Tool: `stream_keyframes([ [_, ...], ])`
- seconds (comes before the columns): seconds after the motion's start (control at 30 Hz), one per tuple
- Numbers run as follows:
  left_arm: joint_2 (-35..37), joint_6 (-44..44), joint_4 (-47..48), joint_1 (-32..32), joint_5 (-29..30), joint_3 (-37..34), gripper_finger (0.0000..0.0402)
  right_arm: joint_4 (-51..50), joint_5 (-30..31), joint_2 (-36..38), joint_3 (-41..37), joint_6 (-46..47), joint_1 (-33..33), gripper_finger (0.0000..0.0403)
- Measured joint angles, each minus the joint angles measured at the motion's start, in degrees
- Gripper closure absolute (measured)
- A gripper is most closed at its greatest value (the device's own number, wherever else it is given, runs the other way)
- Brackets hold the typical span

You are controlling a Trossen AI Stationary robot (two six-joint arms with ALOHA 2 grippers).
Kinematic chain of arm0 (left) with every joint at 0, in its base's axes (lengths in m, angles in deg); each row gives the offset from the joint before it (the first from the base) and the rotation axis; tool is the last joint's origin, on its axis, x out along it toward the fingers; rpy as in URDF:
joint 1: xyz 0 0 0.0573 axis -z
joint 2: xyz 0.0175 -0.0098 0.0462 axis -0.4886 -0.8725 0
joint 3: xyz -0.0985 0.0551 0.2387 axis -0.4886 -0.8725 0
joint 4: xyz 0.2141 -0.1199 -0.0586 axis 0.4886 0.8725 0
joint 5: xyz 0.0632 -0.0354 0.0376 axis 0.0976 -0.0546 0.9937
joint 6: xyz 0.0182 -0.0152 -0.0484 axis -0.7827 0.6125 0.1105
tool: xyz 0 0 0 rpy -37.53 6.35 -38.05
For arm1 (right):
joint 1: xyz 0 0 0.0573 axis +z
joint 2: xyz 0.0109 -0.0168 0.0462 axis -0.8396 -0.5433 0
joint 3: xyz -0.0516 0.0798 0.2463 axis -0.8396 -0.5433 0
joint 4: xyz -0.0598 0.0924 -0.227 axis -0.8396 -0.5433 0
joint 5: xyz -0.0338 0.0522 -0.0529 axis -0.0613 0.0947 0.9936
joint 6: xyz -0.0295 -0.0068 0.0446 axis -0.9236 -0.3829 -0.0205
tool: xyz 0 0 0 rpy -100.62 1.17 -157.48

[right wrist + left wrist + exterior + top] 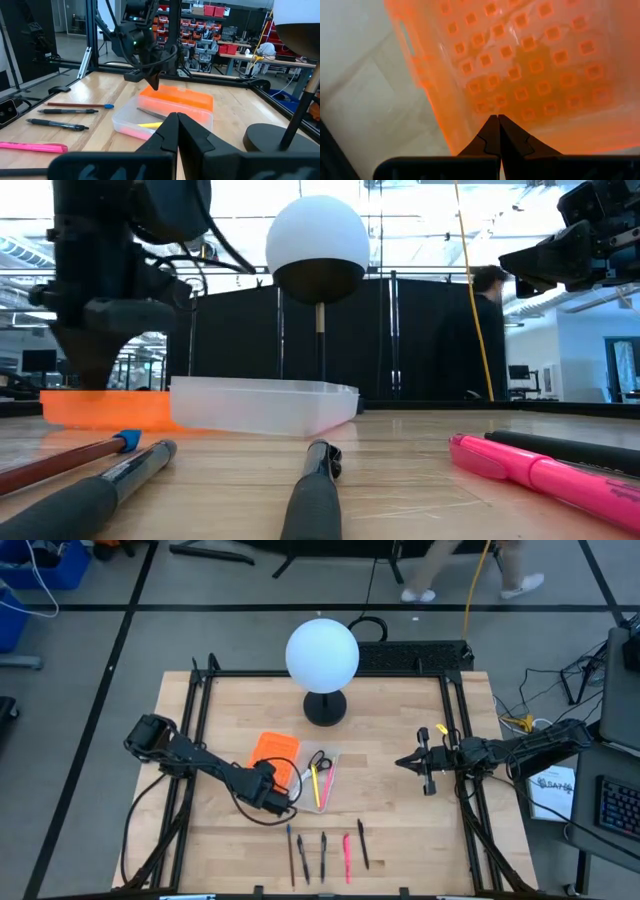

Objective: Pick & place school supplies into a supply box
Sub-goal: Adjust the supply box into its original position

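The supply box lies mid-table: an orange grid half (pixel 273 752) joined to a clear tray (pixel 325 778). The tray holds small scissors (pixel 320 760), a yellow pencil (pixel 316 785) and a pink pen (pixel 326 783). Several pens and a pencil lie in a row near the front edge: a brown pencil (pixel 291 852), black pens (pixel 323 855) and a pink pen (pixel 347 856). My left gripper (pixel 272 788) is shut and points down over the orange half's near end (pixel 520 95). My right gripper (pixel 405 762) is shut and empty, in the air to the right of the tray. My left gripper's shut fingertips (pixel 154 85) point down at the near end of the orange half (pixel 172 95). I cannot tell whether they touch it or stand just above it.
A white globe lamp (pixel 322 653) on a black round base (pixel 325 707) stands behind the box. A black frame (pixel 455 740) runs along the table's sides. Bare wood (pixel 400 830) lies between the box and my right gripper.
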Motion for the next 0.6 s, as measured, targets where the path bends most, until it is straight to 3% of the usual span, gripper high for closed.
stream_keyframes([
  [0.6,-0.3,5.4,-7.7,5.1,-3.5,-0.2,0.0401,0.1,0.0,0.0,0.0,0.9,0.0,0.0403],
])
